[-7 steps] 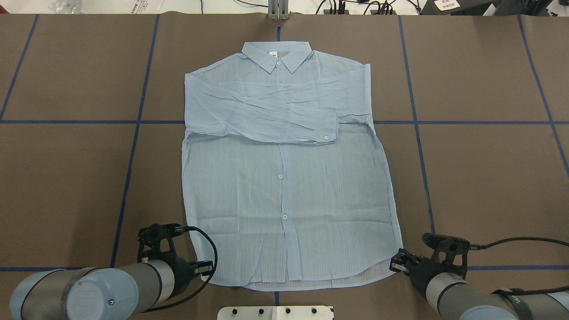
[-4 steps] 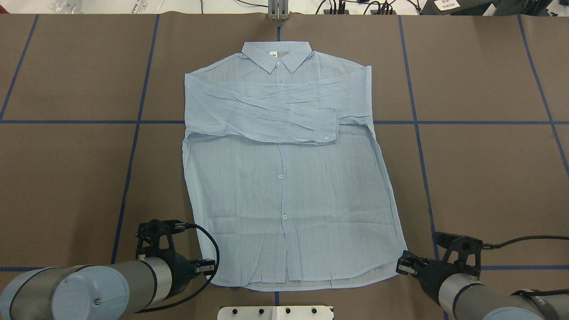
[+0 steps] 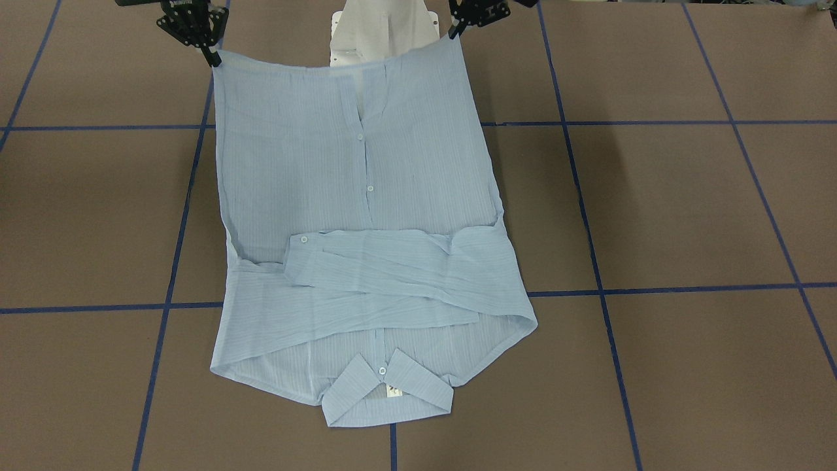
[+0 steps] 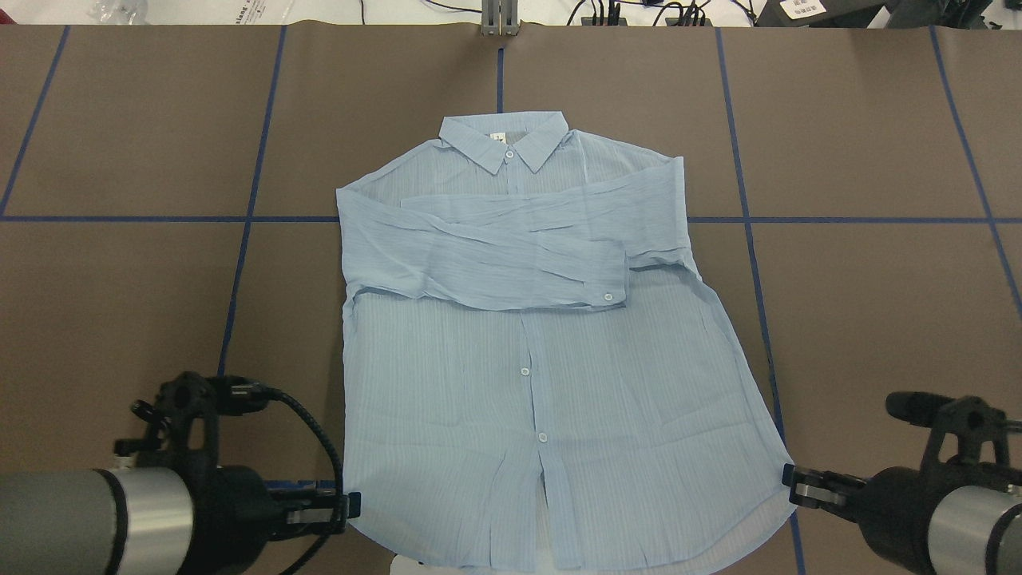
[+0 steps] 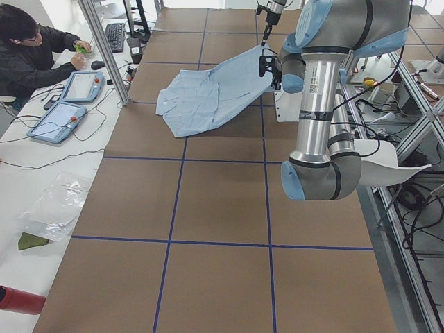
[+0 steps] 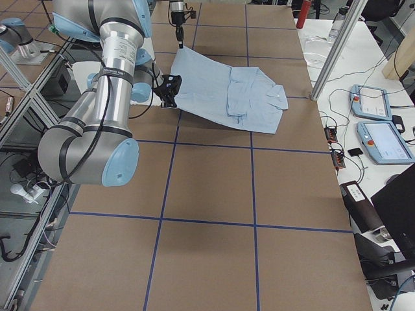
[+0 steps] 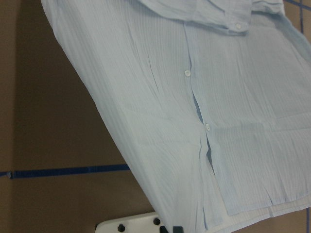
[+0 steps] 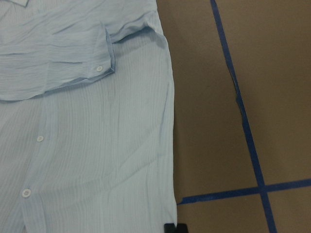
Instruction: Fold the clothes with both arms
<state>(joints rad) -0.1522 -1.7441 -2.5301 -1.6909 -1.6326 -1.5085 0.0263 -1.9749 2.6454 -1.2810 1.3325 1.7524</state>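
The light blue striped shirt (image 4: 519,383) lies front up with both sleeves folded across its chest and the collar (image 4: 503,140) at the far end. Its collar end rests on the table while the hem end hangs lifted, as the exterior left view shows on the shirt (image 5: 208,94). My left gripper (image 4: 351,505) is shut on the hem's left corner. My right gripper (image 4: 786,475) is shut on the right hem corner. In the front-facing view the left gripper (image 3: 456,31) and the right gripper (image 3: 214,60) hold the hem stretched between them.
The white pedestal base plate (image 3: 379,33) sits under the lifted hem. Blue tape lines (image 4: 239,263) grid the brown table. A metal post (image 4: 499,16) stands at the far edge. A person (image 5: 31,52) sits at a side desk with tablets (image 5: 66,114).
Both grippers have risen and drawn back toward the robot with the hem corners. The hem has come off the table and the whole shirt has slid toward the robot.
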